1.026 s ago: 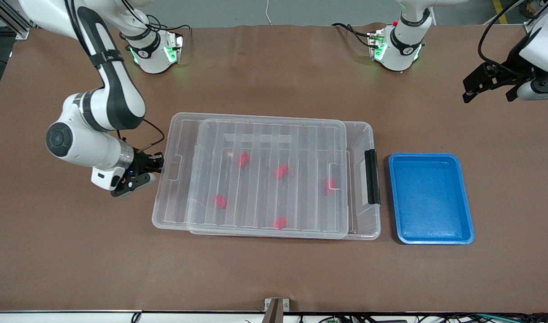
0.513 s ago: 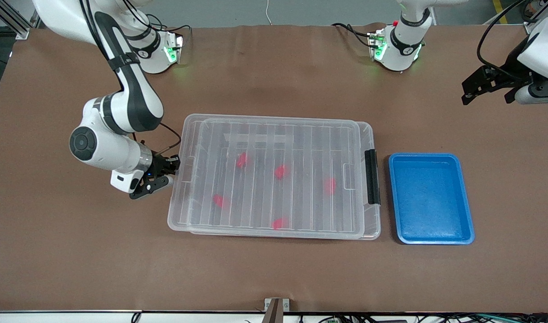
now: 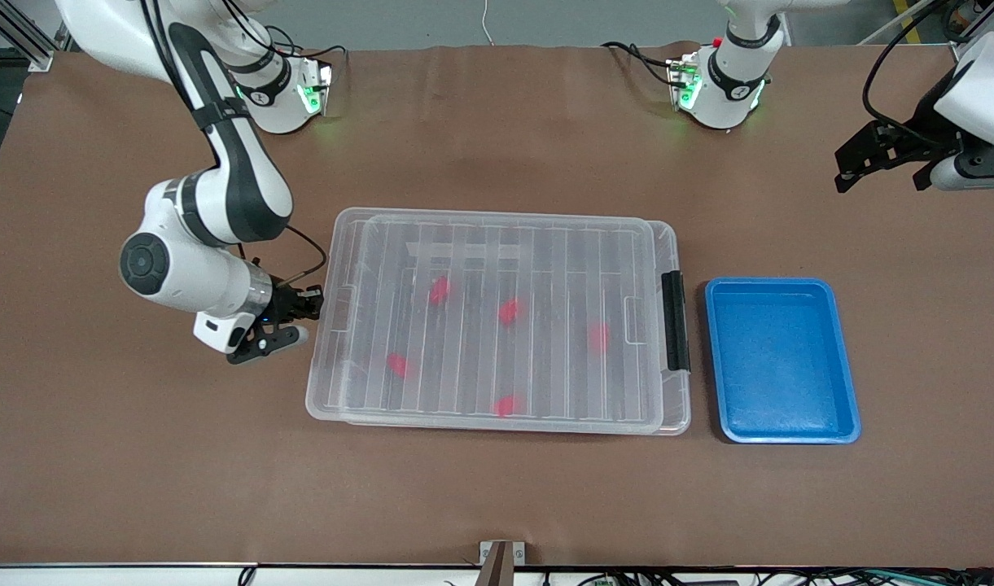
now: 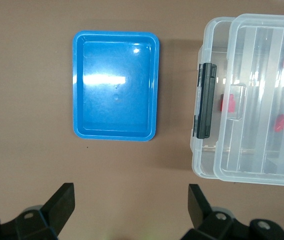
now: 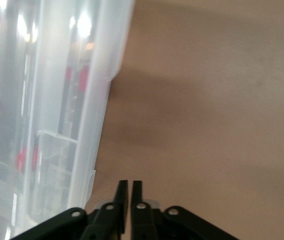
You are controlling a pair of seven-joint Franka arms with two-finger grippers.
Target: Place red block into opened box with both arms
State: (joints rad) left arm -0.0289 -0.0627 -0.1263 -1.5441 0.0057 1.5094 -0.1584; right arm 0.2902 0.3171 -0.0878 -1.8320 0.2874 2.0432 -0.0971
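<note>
The clear box lies mid-table with its ribbed lid covering it and its black latch at the left arm's end. Several red blocks show through the lid. My right gripper sits low at the box's short end toward the right arm's end, fingers together with only a hair's gap, nothing seen between them; the box wall is beside it. My left gripper waits open, high over the table's left-arm end, with the latch in its view.
A shallow blue tray lies beside the box's latch end, toward the left arm's end, seen too as the blue tray in the left wrist view. Brown table cover surrounds the box.
The lid slid toward the latch end, pushed along by the right gripper, and now covers the box. The right gripper has since drawn back slightly. The left arm barely moved.
</note>
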